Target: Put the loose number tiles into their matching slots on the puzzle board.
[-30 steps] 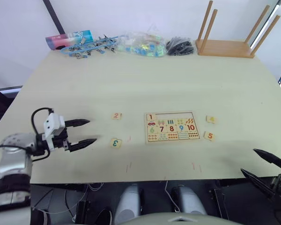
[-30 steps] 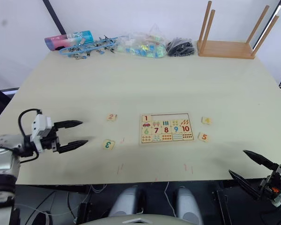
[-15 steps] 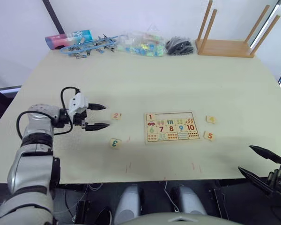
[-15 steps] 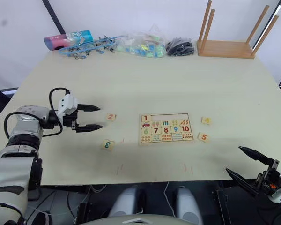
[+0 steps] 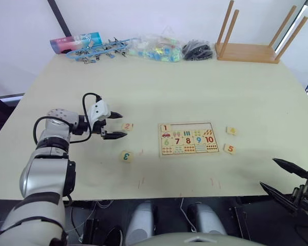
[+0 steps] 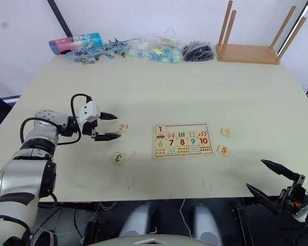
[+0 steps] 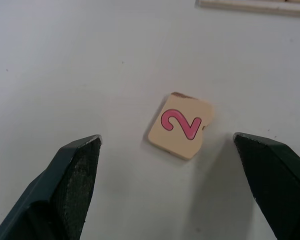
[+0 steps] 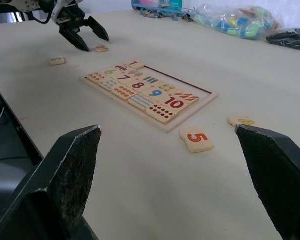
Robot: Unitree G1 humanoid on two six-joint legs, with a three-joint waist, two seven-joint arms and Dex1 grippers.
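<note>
Movement since the earlier frames belongs to the left gripper [image 5: 114, 125]: a second ago it hung low over the tabletop's [image 5: 195, 87] near-left part, close to the 3 tile [image 5: 126, 156], and it has since swung lower and toward the centre, so its jaws, spread wide and holding nothing, now point at the 2 tile [image 7: 180, 125] from the tile's 9 o'clock side, not touching it. The right gripper [image 6: 273, 180] has barely shifted; it hovers off the near edge at the board's 4 o'clock, jaws wide apart and empty. The tiles and board lie where they did. The puzzle board [image 5: 188, 138] sits flat near the middle of the tabletop, a pale-wood frame holding rows of coloured digits, small pictures and dot patterns; the 1 tile [image 5: 165, 127] is seated in the leftmost slot of the top row, and the remaining slots [image 5: 192, 126] of that row show bare wood. The 2 tile is a small pale square with a pinkish digit, turned slightly askew, at the board's 9 o'clock. The 3 tile lies at the board's 8 o'clock, the 4 tile [image 5: 231, 130] just off the board at 3 o'clock, and the 5 tile [image 8: 196, 139] at 4 o'clock.
</note>
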